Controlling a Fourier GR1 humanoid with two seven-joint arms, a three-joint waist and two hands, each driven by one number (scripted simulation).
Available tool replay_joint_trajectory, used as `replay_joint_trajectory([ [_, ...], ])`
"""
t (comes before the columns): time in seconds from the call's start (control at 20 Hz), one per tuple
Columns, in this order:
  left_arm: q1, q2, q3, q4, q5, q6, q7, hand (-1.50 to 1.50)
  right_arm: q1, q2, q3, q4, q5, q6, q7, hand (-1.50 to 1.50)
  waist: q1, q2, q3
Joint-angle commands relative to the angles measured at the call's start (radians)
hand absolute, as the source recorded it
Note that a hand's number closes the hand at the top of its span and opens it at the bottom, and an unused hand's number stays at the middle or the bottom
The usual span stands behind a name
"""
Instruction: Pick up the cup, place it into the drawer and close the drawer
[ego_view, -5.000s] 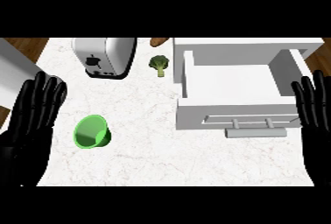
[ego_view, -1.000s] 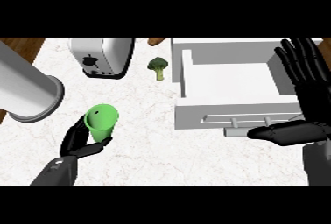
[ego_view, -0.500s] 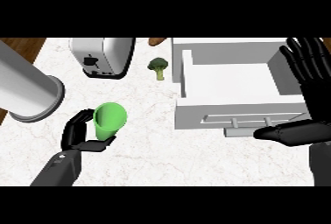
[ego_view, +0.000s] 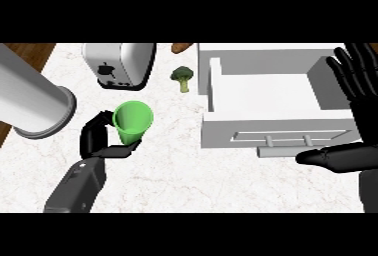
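The green cup (ego_view: 133, 121) is held off the counter to the left of the drawer, its mouth tipped up toward the view. My left hand (ego_view: 97, 141) is shut on it, with fingers curled round its lower left side and the thumb under it. The white drawer (ego_view: 275, 131) stands open at the right with nothing visible inside. My right hand (ego_view: 363, 107) is open at the drawer's right side, fingers pointing up and the thumb (ego_view: 332, 157) stretched out below the drawer's front handle (ego_view: 289, 144).
A silver toaster (ego_view: 118, 65) stands at the back left. A broccoli floret (ego_view: 181, 76) lies between it and the drawer. An orange-brown item (ego_view: 181, 47) peeks out behind the drawer's back corner. A large grey cylinder (ego_view: 31, 104) crosses the left edge.
My left hand has carried the cup upward and a little right, toward the drawer, tipping its mouth more toward the view. The right hand has barely moved.
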Motion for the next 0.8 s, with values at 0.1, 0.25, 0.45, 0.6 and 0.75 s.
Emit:
replay_joint_trajectory([
  [0.1, -0.095, 0.007, -0.055, -0.095, -0.014, -0.077, 0.032, 1.50, 0.030, 0.019, 0.024, -0.017, 0.034, -0.015, -0.005, -1.50, 0.014, -0.006, 0.002],
  [0.25, -0.109, -0.047, -0.101, -0.223, -0.015, -0.048, 0.117, 1.50, 0.000, -0.001, -0.012, -0.030, 0.002, -0.023, 0.038, -1.50, 0.026, -0.012, 0.003],
  [0.45, -0.206, -0.096, -0.143, -0.334, -0.009, -0.008, 0.288, 1.50, -0.021, -0.027, -0.027, 0.002, 0.015, -0.013, 0.028, -1.50, 0.027, -0.012, 0.003],
  [0.6, -0.270, -0.123, -0.226, -0.388, 0.041, 0.075, 0.404, 1.50, 0.034, 0.042, 0.037, -0.030, 0.075, -0.051, -0.012, -1.50, 0.018, -0.012, 0.003],
  [0.75, -0.342, -0.124, -0.231, -0.470, 0.025, 0.132, 0.536, 1.50, 0.003, 0.002, -0.015, 0.016, 0.027, -0.021, -0.009, -1.50, 0.021, -0.009, 0.003],
])
